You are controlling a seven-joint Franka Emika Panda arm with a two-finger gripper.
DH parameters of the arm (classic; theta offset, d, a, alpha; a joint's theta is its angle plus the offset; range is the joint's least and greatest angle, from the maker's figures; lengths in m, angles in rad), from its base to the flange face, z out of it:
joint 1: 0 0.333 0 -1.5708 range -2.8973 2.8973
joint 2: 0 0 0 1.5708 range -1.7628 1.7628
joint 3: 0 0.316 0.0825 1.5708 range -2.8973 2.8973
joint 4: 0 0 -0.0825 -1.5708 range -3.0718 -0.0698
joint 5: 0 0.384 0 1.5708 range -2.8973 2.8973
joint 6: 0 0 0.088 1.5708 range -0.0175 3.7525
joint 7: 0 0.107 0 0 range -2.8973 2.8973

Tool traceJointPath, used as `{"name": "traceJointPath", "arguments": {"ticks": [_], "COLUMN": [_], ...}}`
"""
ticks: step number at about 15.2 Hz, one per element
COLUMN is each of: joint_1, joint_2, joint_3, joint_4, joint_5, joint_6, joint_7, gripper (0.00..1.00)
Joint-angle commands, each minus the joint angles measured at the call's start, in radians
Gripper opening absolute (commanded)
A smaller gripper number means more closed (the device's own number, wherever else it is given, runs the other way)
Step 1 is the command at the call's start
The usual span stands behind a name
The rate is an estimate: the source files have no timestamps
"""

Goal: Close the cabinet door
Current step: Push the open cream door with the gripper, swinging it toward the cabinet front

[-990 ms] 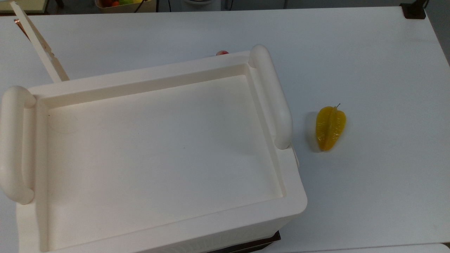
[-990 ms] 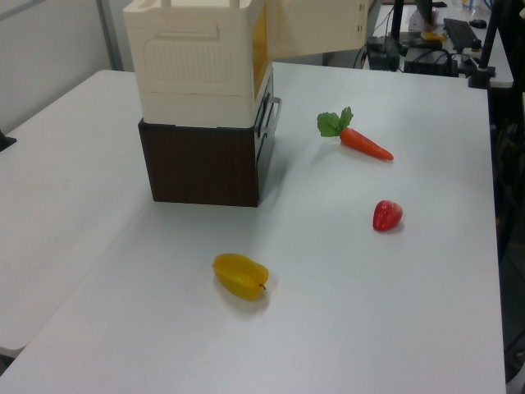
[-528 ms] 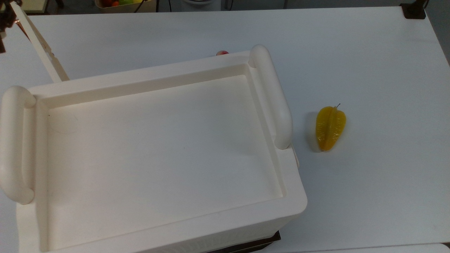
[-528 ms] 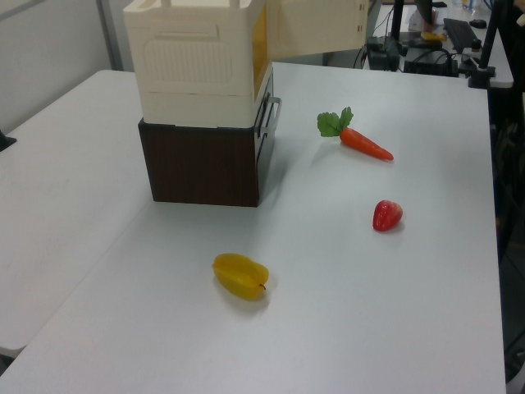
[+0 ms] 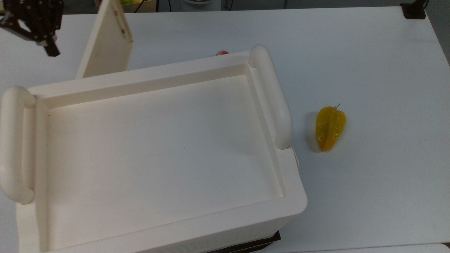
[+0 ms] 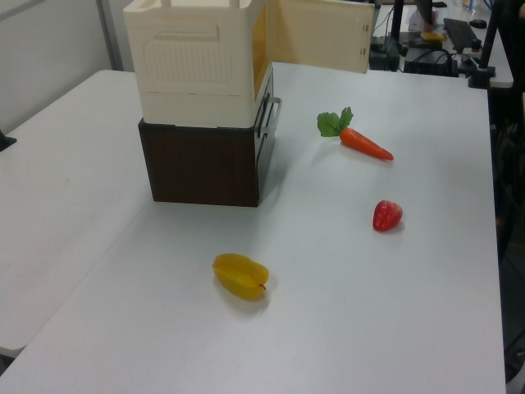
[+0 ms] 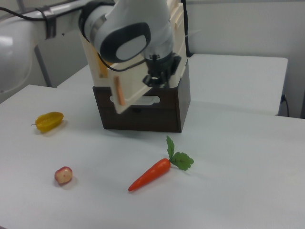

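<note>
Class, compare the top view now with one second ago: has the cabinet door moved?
Yes. The cabinet door has swung toward the top view's right, nearer the cabinet's right handle, which stayed put. It is still partly open.

No text, label, brand, number or sign can be read anywhere in these views.
</note>
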Motion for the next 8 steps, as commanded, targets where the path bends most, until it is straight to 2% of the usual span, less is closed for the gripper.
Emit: {"name": "traceJointPath", "arguments": {"ticks": [1,5,8], "joint_1": [0.030,0.141,0.194], "joint_2": [-0.076,-0.076,-0.073], "joint_3": [-0.007,-0.008,-0.008], "joint_4": [-0.028,-0.025,-0.025], "joint_5": [0.023,-0.007,-0.024], "joint_6": [-0.166,-0.168,-0.168], "joint_7": [0.025,0.284,0.368], "gripper": [0.00,0.00,0.00]}}
